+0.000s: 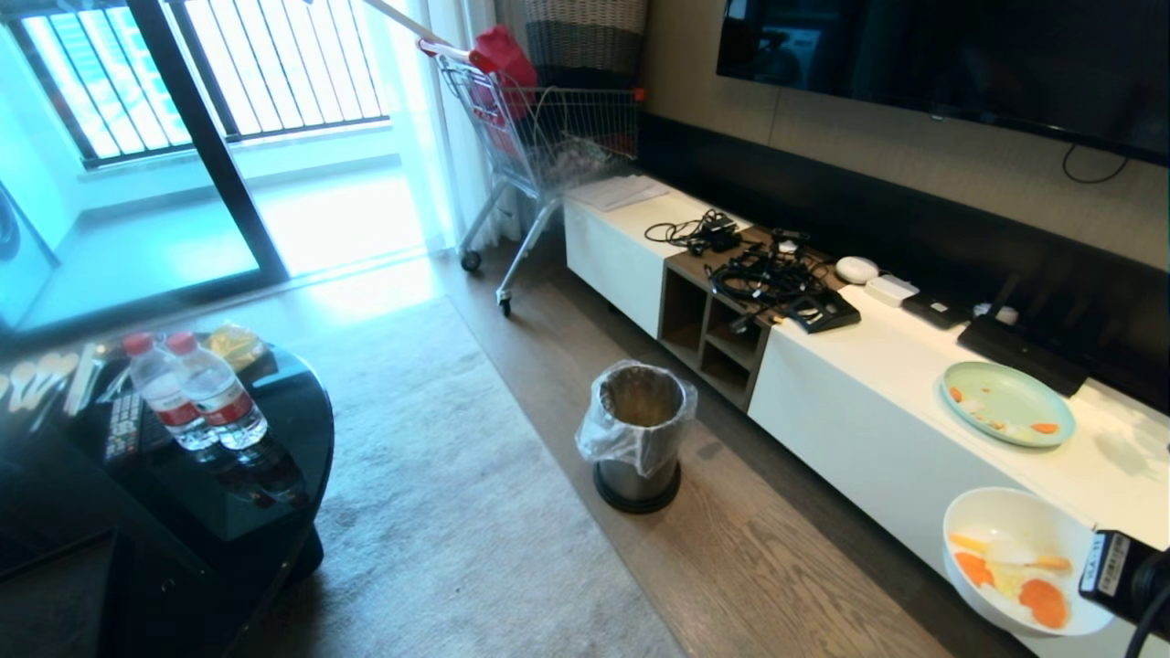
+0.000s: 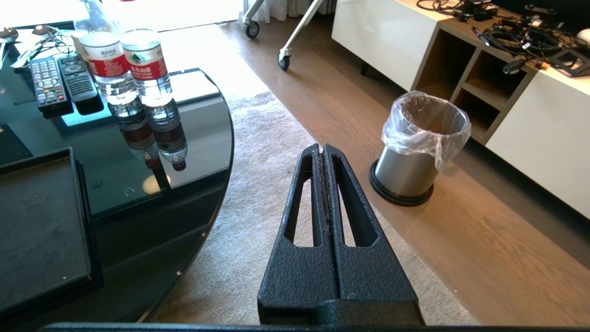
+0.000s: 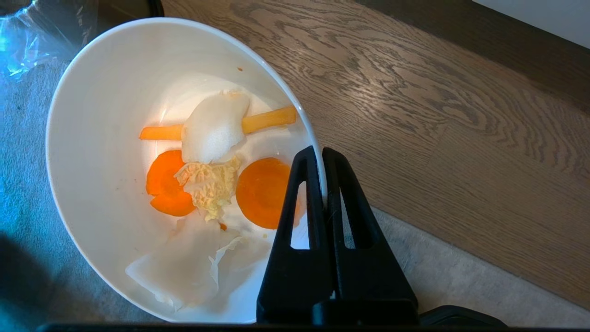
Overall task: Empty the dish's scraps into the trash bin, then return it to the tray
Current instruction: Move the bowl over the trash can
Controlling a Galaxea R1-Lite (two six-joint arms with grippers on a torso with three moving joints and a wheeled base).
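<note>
Right now the right tool [image 3: 321,154] pinches the rim of the dish [image 3: 106,138], one finger inside the wall and the other outside, pressed tight on the ceramic. The dish hangs in the air over the wooden floor [image 3: 438,115] and the edge of the grey rug [image 3: 27,193], low at the robot's right side, just in front of the long white cabinet [image 1: 859,429]. The scraps [image 3: 216,161] lie inside it: two orange carrot rounds, an orange stick, a white slice across the stick, a pale yellow shred between the rounds, and white leaf pieces lower down the wall. The trash bin [image 1: 638,429] stands on the floor well apart from the dish, toward the robot's left and farther ahead, its clear bag folded over the rim; bare floor lies between them. On the cabinet sits a pale-green plate [image 1: 1005,402] with a few scraps of its own, and farther along a tangle of black cables [image 1: 768,270]. The left tool [image 2: 322,150] hangs over the rug with its fingers pressed together, holding nothing. Beside it the dark glass table [image 2: 138,184] carries the tray [image 2: 41,226], two water bottles [image 2: 124,64] and two remote controls [image 2: 60,83].
</note>
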